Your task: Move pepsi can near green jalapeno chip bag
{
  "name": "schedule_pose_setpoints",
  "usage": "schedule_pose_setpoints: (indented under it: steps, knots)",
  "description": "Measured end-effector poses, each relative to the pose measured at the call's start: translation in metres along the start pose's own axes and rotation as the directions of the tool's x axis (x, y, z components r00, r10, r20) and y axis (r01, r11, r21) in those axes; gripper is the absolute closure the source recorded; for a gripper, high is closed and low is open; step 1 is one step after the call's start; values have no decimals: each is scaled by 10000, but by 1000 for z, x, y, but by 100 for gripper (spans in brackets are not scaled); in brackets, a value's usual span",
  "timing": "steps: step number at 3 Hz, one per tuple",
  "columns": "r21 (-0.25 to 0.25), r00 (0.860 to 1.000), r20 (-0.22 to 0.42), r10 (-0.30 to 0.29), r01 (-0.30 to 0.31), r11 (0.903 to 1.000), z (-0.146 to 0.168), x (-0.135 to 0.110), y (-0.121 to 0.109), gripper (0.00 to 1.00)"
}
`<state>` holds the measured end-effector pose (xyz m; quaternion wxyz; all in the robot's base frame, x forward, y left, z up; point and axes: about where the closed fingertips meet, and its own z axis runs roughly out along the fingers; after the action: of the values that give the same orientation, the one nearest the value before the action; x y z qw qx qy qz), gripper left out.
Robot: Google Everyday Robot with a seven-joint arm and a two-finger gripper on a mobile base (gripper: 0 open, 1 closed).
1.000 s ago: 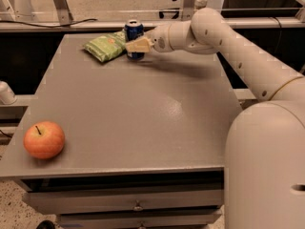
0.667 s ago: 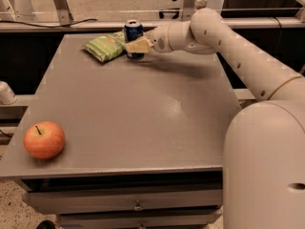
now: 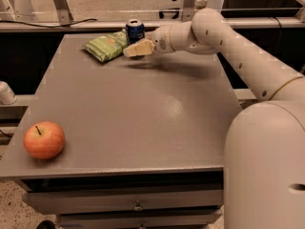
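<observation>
The pepsi can (image 3: 135, 30) stands upright at the far edge of the grey table (image 3: 143, 109). Its silver top and dark blue side show. The green jalapeno chip bag (image 3: 106, 46) lies flat just left of the can, nearly touching it. My gripper (image 3: 137, 48) is at the end of the white arm (image 3: 224, 37) that reaches in from the right. Its open fingers are around the can and beside the bag's right end, low over the table. The can stands free between the fingers.
A red-orange apple (image 3: 44, 140) sits at the table's near left corner. A metal rail and frame (image 3: 71, 25) run behind the far edge. My white base (image 3: 267, 166) fills the lower right. A drawer front (image 3: 138, 202) is below the table's near edge.
</observation>
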<state>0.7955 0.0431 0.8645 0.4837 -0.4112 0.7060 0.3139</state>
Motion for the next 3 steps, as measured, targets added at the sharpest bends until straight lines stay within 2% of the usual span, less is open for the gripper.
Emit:
schedule_pose_setpoints:
  steps: [1,3]
  knots:
    - [1,10000,39,-64,64,10000,-16,-1,4,0]
    - [326,9995,102,-299,295,9990,-85,-1,17,0]
